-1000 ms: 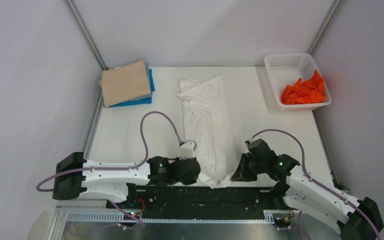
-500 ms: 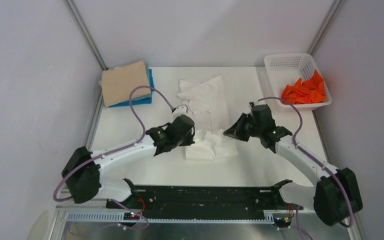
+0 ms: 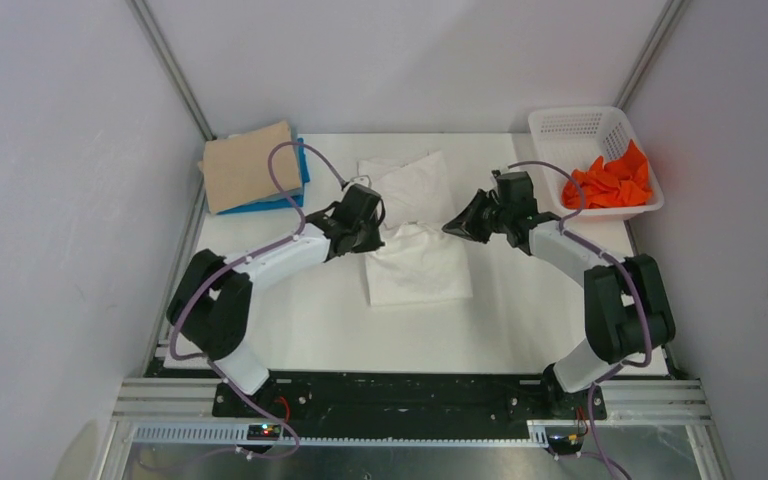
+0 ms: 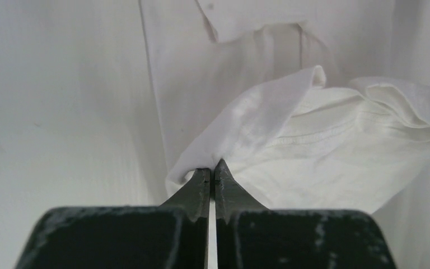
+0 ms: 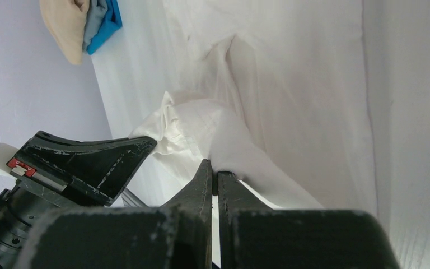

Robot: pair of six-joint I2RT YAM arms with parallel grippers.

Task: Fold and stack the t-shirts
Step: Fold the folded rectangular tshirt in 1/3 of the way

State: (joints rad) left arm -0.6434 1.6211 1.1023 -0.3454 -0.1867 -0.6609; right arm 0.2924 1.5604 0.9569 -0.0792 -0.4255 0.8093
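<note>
At mid-table, your left gripper (image 4: 213,171) and right gripper (image 5: 215,175) each clamp a hem corner of the white t-shirt (image 3: 420,275), doubled over itself; releasing unevenly could skew your fold.

At tabletop (image 3: 310,320) far-left corner: stack of folded t-shirts (image 3: 250,165). Far-right corner: basket (image 3: 570,125) holding crumpled t-shirt (image 3: 608,185). Centre: half-folded t-shirt (image 3: 415,268), between left hand (image 3: 379,232) and right hand (image 3: 448,228).
</note>
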